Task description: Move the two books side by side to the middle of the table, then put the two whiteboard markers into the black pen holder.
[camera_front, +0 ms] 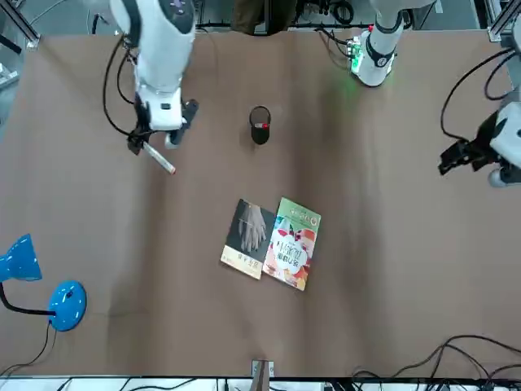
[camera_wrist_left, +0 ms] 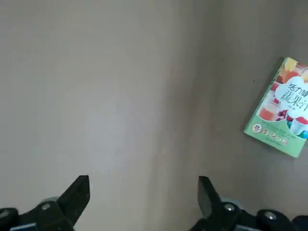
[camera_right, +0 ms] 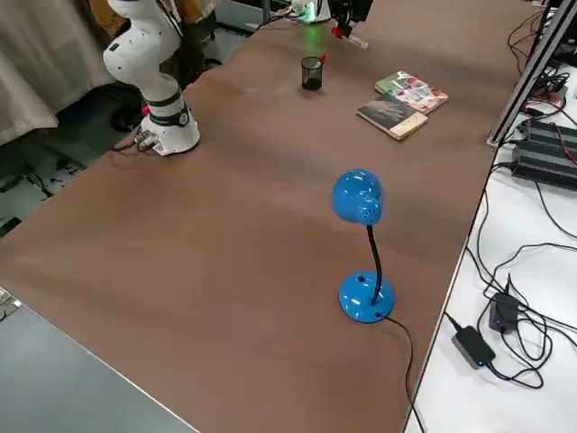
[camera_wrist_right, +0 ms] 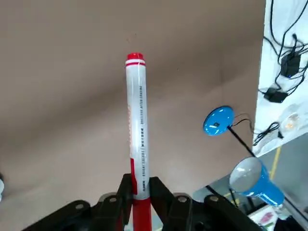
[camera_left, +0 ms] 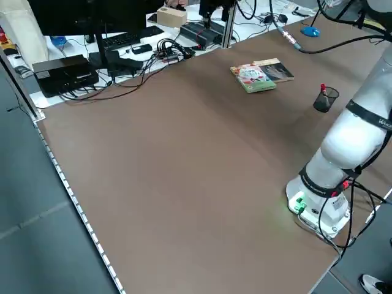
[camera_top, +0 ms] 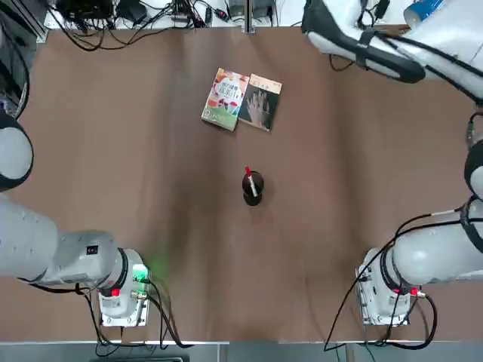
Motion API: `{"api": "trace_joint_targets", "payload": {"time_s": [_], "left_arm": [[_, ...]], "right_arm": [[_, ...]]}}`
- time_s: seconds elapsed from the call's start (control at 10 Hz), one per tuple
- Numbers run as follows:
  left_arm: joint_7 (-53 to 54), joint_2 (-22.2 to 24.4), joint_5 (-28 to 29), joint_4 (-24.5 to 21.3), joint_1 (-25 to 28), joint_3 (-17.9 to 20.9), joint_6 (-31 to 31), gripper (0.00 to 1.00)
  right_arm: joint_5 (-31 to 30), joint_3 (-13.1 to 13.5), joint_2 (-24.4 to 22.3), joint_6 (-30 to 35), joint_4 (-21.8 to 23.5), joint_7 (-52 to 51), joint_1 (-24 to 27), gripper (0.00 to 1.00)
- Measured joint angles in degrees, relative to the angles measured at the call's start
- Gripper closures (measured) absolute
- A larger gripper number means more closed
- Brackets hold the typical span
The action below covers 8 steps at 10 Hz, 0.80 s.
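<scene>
Books (camera_top: 241, 100) lie together beyond the holder (camera_top: 253, 188), which has one marker (camera_top: 250, 182) in. Right hand (camera_front: 155, 140) grips the second marker (camera_front: 162, 160), still to drop; left hand (camera_wrist_left: 143, 202) released.

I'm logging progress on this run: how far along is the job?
Done: the two books lie side by side mid-table, and one marker stands in the black pen holder. In hand: the right gripper grips the second marker. Left: putting it into the holder.

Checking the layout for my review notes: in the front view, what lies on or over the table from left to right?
blue desk lamp → right gripper holding a marker → grey book → floral book → left gripper
</scene>
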State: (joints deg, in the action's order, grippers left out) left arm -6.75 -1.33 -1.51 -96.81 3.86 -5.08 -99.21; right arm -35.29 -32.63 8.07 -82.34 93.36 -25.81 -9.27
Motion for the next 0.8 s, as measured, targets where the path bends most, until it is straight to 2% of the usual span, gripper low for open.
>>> {"api": "trace_joint_targets", "payload": {"time_s": [0.2, 0.3, 0.5, 0.6, 0.7, 0.8], "left_arm": [[-0.5, 0.0, 0.3, 0.0, -0.4, -0.6, 0.0, 0.01], [-1.5, 0.0, 1.2, -0.2, -1.2, -0.6, 0.0, 0.01], [-3.2, 0.0, 2.3, -0.8, -2.9, -0.6, 0.0, 0.01], [-3.2, 0.0, 2.4, -0.9, -2.9, -0.6, 0.0, 0.01], [-3.2, 0.0, 2.4, -0.9, -2.9, -0.6, 0.0, 0.00], [-3.2, 0.0, 2.4, -1.0, -2.9, -0.5, 0.0, 0.01]], "right_arm": [[-2.8, 7.7, 2.5, 4.8, -3.2, 2.3, -12.7, 0.79], [-3.8, 12.8, 4.5, 7.5, -5.8, 2.8, -20.3, 0.79], [-4.3, 25.2, 10.1, 12.6, -11.7, 3.2, -36.9, 0.79], [-4.4, 30.1, 13.2, 14.0, -14.2, 3.3, -43.5, 0.79], [-4.5, 32.2, 15.9, 14.8, -15.7, 3.7, -47.5, 0.79], [-4.7, 32.7, 17.9, 15.9, -16.4, 3.9, -49.7, 0.79]]}}
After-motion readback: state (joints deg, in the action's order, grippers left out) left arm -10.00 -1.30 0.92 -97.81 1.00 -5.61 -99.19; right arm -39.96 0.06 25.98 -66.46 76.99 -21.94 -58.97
